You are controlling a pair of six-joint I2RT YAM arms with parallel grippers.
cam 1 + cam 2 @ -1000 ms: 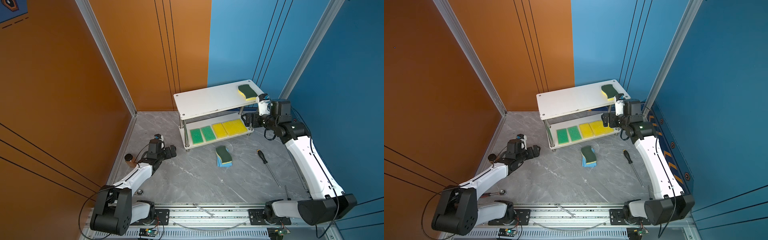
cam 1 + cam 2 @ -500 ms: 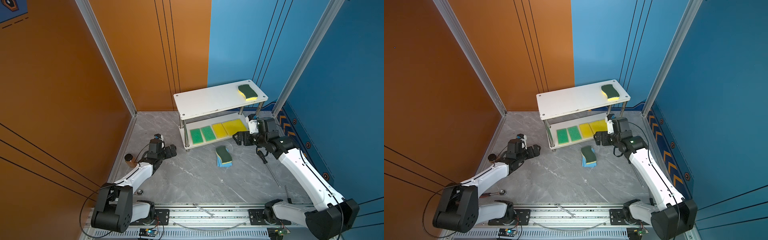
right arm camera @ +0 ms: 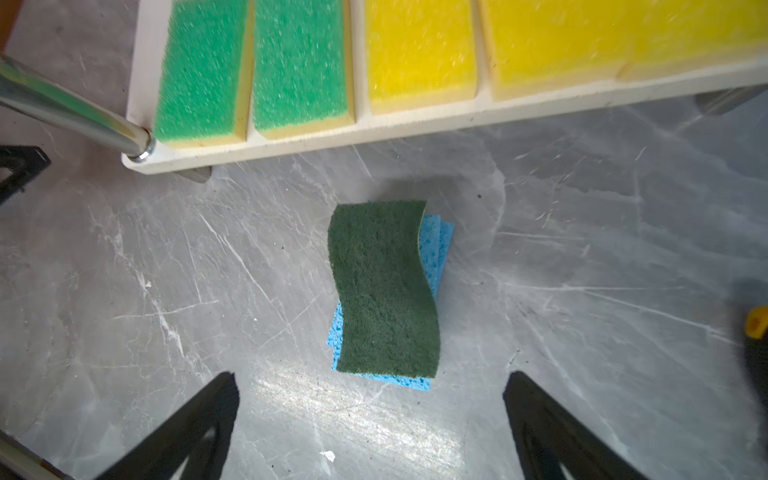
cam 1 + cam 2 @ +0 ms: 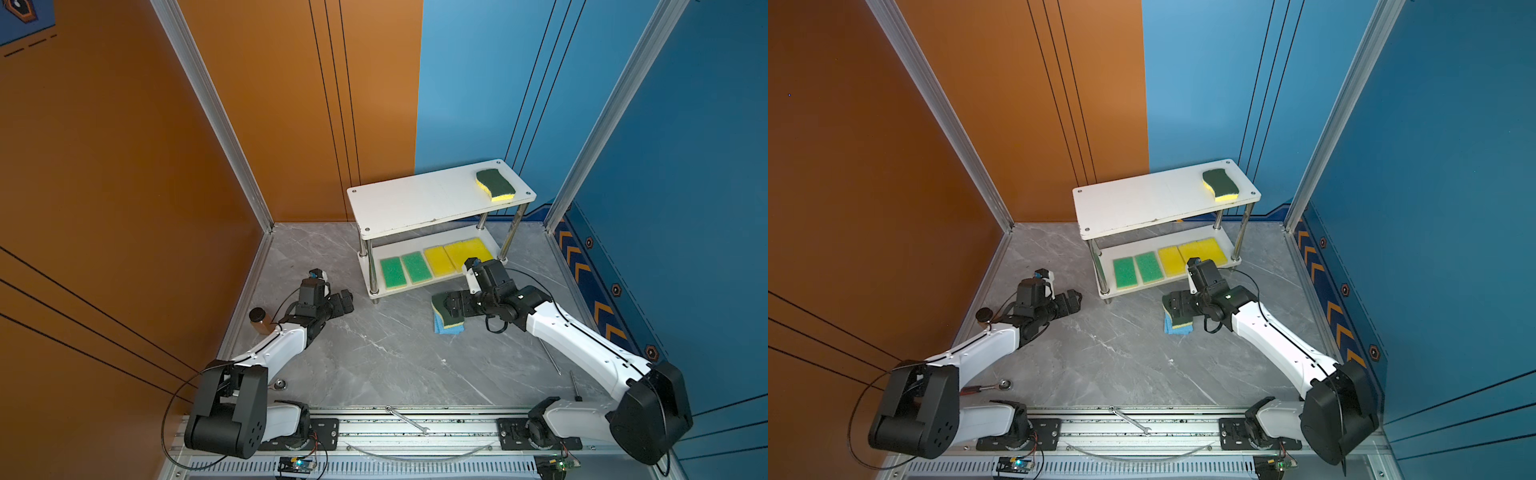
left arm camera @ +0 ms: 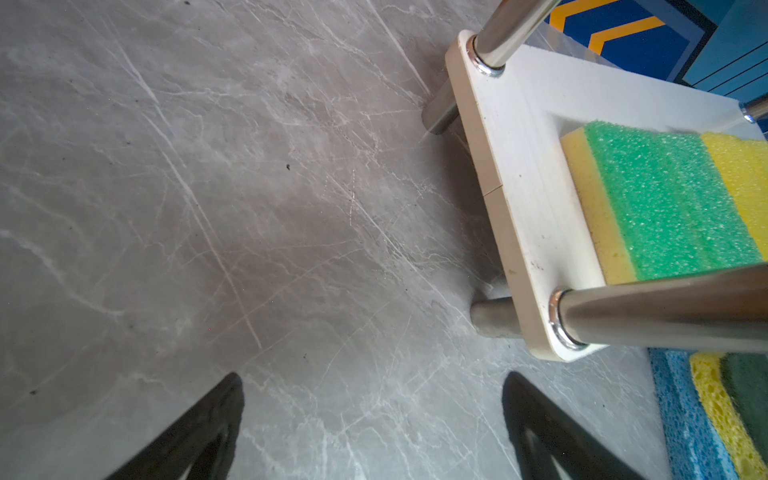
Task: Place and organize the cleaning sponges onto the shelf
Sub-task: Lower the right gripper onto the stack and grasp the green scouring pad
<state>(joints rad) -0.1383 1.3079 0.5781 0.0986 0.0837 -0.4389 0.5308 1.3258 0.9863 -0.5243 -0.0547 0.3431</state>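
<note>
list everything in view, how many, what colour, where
two-tier rack of white boards on chrome posts: one, white and chrome, at the back
wavy foam sponge with scouring top: one, dark green on yellow, top board's right end
rectangular foam sponges: two, bright green on yellow, lower board, left
plain foam sponges: two or three, yellow, lower board, right
second wavy sponge: one, dark green on yellow, stacked before the rack
flat foam sponge: at least one, light blue, under it
metal wrench: one, silver, front rail
small capped jar: one, brown, beside left arm
left hand: one, black, open, near the rack's left end
right hand: one, black, open, above the stack
</note>
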